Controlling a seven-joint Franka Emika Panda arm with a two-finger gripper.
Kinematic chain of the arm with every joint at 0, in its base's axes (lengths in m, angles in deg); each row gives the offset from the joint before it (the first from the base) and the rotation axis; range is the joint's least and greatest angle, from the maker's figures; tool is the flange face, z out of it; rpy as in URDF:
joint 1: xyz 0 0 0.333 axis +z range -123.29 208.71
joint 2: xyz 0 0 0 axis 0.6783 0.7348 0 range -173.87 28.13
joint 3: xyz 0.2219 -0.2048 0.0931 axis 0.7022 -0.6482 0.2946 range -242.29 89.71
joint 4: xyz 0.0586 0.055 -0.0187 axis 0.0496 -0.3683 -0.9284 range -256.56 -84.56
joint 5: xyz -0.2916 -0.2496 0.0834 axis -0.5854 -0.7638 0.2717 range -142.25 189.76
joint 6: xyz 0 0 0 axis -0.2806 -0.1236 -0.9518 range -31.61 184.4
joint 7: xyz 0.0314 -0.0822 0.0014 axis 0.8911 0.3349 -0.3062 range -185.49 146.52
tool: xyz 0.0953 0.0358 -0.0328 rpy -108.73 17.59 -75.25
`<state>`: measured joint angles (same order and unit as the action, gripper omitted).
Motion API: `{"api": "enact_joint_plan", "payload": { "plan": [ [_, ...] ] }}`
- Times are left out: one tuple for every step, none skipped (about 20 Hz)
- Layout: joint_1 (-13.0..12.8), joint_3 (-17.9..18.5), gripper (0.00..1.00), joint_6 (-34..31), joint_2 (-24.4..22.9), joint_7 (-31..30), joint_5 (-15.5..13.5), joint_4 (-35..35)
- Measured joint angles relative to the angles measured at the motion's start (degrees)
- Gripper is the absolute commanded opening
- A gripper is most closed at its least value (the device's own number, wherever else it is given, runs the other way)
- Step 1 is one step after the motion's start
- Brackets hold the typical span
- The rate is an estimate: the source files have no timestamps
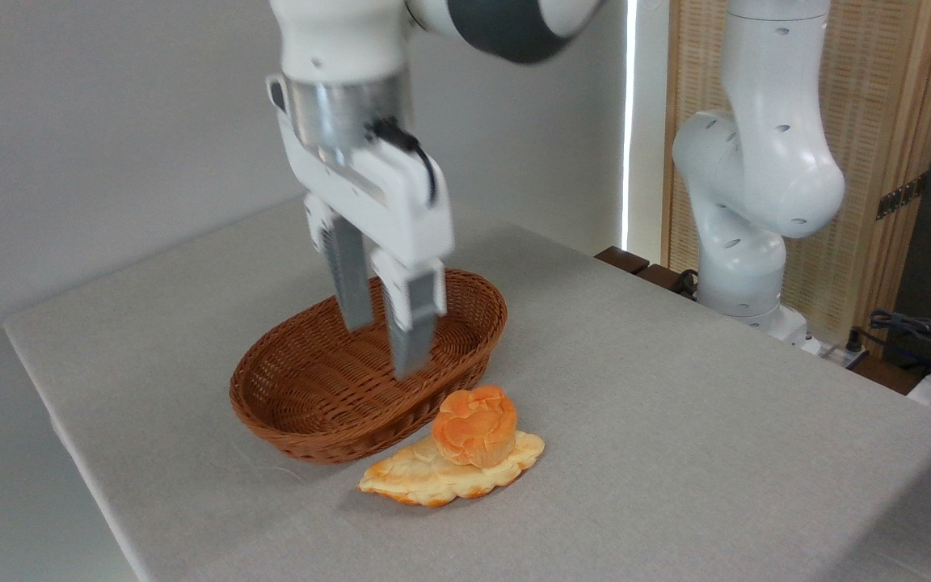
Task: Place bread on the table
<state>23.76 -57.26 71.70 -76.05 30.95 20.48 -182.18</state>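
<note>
Below, bread [474,426] on flat bread [433,478]; tool [385,352] above-left, spread, empty

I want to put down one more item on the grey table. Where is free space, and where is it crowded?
The table is bare to the right of the bread up to the arm base, and along the front edge. The left strip beside the wicker basket is free too. It is crowded where the bun sits on the flat bread against the basket.

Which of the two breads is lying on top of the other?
The small round orange bun; it sits on the long flat pale leaf-shaped bread, which lies directly on the table.
</note>
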Motion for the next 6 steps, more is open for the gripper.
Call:
{"api": "enact_joint_plan", "payload": {
  "plan": [
    [-0.11, -1.23, 1.0, 0.04, -0.05, -0.84, 0.0, 0.55],
    [-0.21, -2.21, 1.0, 0.07, 0.01, -2.43, 0.0, 0.92],
    [-0.26, -2.75, 1.0, 0.07, 0.12, -4.3, 0.0, 1.1],
    [-0.28, -3.0, 1.0, 0.07, 0.21, -6.37, 0.0, 1.14],
    [-0.28, -3.01, 1.0, 0.07, 0.29, -8.0, 0.0, 1.14],
    [-0.27, -2.98, 1.0, 0.05, 0.38, -8.9, 0.0, 1.14]
  ]
}}
